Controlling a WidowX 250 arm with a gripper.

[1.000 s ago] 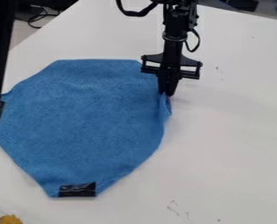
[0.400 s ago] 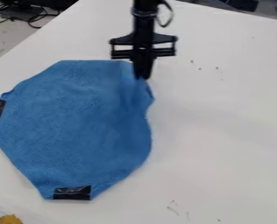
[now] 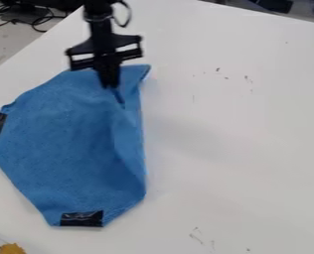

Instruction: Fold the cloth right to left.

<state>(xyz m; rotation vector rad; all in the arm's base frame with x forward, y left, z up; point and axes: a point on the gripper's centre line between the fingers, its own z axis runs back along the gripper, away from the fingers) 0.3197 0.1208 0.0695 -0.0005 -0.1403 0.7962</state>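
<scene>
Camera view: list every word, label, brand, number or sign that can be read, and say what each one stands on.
No text can be read.
Blue cloth: no legible words or label.
Black patches at the cloth's edges: no lettering to be made out.
White table: small dark marks that form no readable letters or numbers.
End effector: nothing legible.

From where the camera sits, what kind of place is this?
Probably a lab or workshop bench: scuffed white tabletop, loose cables past its edge, black tape on the cloth.
</scene>
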